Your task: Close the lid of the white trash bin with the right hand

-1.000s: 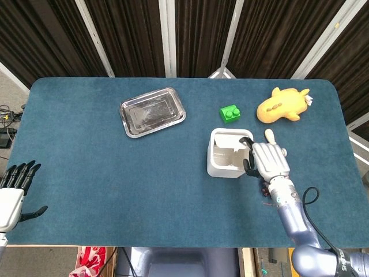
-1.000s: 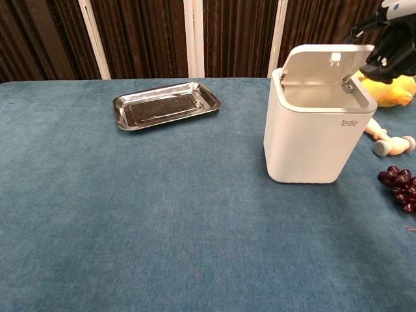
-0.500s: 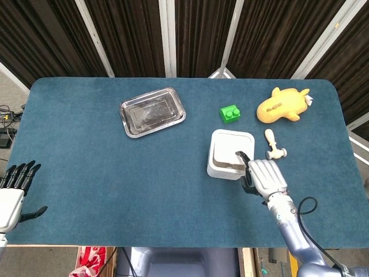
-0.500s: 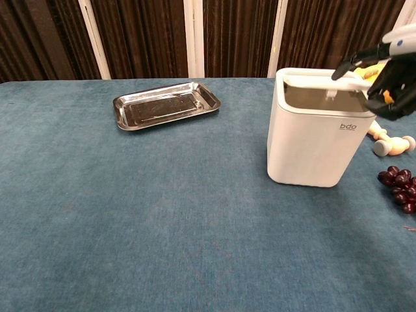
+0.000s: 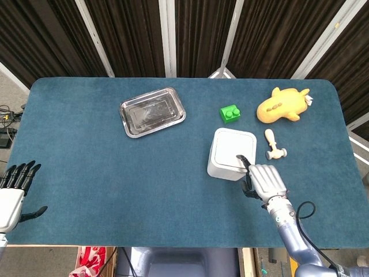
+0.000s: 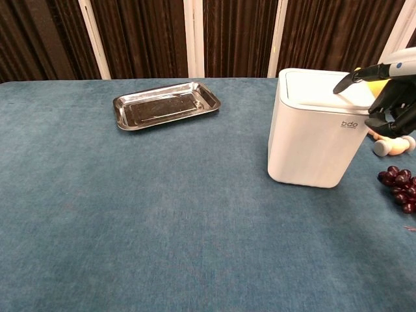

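Observation:
The white trash bin (image 5: 232, 153) stands right of the table's middle with its lid down flat; the chest view shows the same bin (image 6: 317, 127) with the lid level on its rim. My right hand (image 5: 264, 182) is at the bin's near right corner, one finger stretched out onto the lid's edge and the others curled in, holding nothing. In the chest view that right hand (image 6: 392, 97) hovers at the bin's right side, its fingertip (image 6: 339, 86) on the lid. My left hand (image 5: 15, 190) hangs off the table's near left edge, fingers apart and empty.
A steel tray (image 5: 152, 111) lies at the back left of the blue table. A green brick (image 5: 230, 113), a yellow plush toy (image 5: 282, 104) and a wooden toy hammer sit behind and right of the bin. Dark grapes (image 6: 398, 186) lie right of the bin.
The bin's lid has gone from standing open to lying flat and closed. My right hand moved toward the table's near edge and down, pushing the lid with it. The left hand stayed still.

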Controlling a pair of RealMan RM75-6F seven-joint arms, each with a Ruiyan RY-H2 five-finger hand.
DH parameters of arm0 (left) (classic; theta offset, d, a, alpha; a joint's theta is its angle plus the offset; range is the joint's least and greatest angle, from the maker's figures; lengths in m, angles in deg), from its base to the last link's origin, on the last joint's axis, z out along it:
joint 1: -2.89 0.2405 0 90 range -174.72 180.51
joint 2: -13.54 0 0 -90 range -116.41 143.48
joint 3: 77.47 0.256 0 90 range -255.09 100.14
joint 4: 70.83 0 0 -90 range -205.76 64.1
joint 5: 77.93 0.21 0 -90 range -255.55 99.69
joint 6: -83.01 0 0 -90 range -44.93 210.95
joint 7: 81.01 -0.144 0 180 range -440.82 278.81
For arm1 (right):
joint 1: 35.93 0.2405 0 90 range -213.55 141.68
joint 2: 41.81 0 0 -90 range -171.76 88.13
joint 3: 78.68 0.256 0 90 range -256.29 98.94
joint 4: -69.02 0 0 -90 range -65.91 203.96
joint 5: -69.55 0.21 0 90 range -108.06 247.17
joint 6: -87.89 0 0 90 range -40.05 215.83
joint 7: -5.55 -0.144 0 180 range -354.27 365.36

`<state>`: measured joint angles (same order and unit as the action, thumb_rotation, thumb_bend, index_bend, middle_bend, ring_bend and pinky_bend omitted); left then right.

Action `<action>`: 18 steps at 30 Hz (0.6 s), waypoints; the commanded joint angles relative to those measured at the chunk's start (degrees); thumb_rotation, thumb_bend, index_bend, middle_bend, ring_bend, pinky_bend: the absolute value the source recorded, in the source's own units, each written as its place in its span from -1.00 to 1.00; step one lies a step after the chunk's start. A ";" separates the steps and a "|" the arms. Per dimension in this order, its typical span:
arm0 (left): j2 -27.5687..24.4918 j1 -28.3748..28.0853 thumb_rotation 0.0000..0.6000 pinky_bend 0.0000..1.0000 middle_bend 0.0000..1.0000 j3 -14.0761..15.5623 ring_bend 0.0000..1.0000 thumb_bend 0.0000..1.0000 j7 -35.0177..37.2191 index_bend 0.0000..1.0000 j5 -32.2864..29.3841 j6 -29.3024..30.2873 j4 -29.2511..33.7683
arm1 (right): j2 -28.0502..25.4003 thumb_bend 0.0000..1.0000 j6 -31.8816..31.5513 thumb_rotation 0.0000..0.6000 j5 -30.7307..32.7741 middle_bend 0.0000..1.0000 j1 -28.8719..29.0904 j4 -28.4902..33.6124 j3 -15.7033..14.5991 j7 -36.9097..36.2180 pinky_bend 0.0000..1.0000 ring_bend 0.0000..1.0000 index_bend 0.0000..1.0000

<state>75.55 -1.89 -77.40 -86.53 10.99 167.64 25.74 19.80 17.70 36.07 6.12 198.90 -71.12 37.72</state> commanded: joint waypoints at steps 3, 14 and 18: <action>-0.01 -0.02 1.00 -1.00 -1.00 -0.01 -1.00 -1.00 -0.02 -1.00 -0.02 -0.02 0.02 | 0.65 0.16 0.57 1.00 0.27 0.38 -0.22 -0.65 -0.99 -0.09 0.50 0.49 -0.77; -0.02 -0.01 1.00 -1.00 -1.00 0.00 -1.00 -1.00 0.08 -1.00 0.13 0.12 -0.02 | 1.94 0.16 0.51 1.00 1.00 0.38 0.00 -1.28 -2.39 0.99 0.50 0.49 -0.77; 0.03 0.04 1.00 -1.00 -1.00 -0.02 -1.00 -1.00 0.10 -1.00 0.22 0.31 -0.15 | 1.60 0.16 -0.04 1.00 0.91 0.38 -0.06 -0.93 -1.82 0.39 0.50 0.49 -0.77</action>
<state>75.57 -1.85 -77.41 -86.43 11.21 167.94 25.59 21.50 17.77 37.07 6.09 197.88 -73.08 38.27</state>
